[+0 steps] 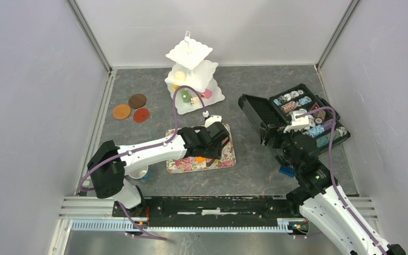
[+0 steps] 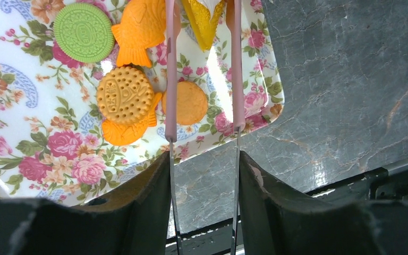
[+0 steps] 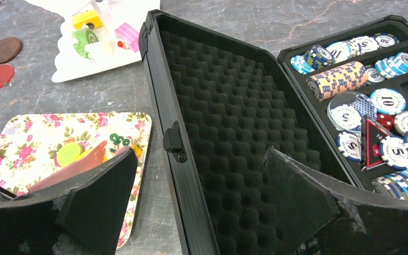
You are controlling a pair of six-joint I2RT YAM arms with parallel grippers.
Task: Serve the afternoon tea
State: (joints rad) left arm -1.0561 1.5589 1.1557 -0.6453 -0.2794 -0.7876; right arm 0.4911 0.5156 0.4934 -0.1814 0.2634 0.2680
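Yellow toy cake wedge [image 2: 204,18] is pinched in pink-tipped metal tongs [image 2: 170,79] above the floral tray [image 2: 42,154] on the grey marble table [image 2: 345,79]. Green round biscuit [image 2: 83,32] and orange fish-shaped biscuits [image 2: 138,29] lie on the tray. My left gripper [image 2: 204,175] is clamped on the tongs. My right gripper [image 3: 199,202] has its jaws apart over the black foam-lined case [image 3: 218,106].

Open poker-chip case and a blue brick on the grey worktop

The black hard case [image 3: 228,106] lies open on the marbled worktop [image 1: 255,175], its lid lined with egg-crate foam. Its tray holds poker chips [image 3: 388,101] in rows and loose stacks, with a red die [image 3: 385,120] among them. A small blue brick [image 1: 286,171] sits just beside the case's near edge.
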